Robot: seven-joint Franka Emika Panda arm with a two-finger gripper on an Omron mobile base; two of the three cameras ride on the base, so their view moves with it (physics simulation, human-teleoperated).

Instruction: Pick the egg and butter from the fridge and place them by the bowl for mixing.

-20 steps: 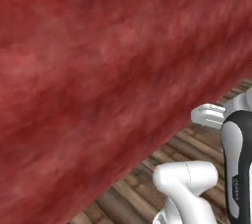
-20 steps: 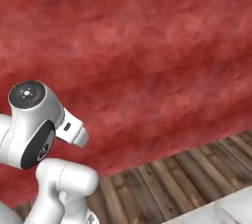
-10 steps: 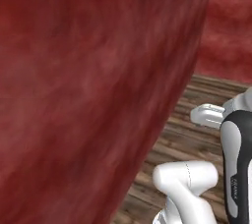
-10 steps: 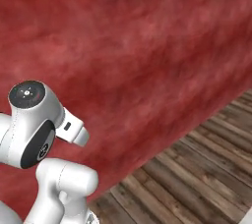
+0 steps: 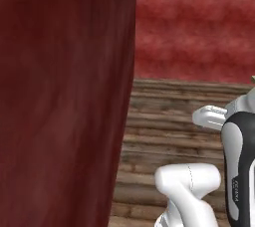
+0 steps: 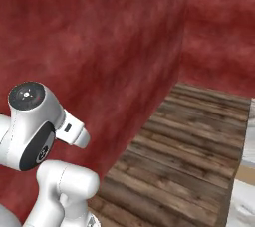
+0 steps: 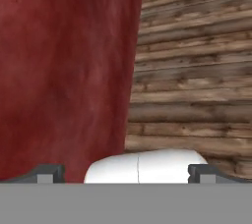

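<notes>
The egg, the butter, the fridge and the bowl are out of view. In the hand view my gripper [image 7: 127, 174] is open, its two dark fingertips [image 7: 47, 173] standing far apart at the bottom with nothing between them. It looks along a dark red wall [image 7: 64, 70] and a wooden plank floor [image 7: 192, 80]. The white arm [image 5: 239, 161] is folded close to the base, and its elbow joint [image 6: 32, 124] shows in the right base view.
A dark red wall [image 5: 60, 96] stands close on the left and meets another red wall [image 5: 194, 22] at a corner [image 6: 184, 27]. Wooden plank floor [image 6: 189, 146] stretches ahead. A pale object's edge [image 6: 244, 196] shows at the lower right.
The whole picture has shifted: the base has turned, so the near red wall slid aside and more wooden floor and the wall corner came into view. The arm's pose is unchanged.
</notes>
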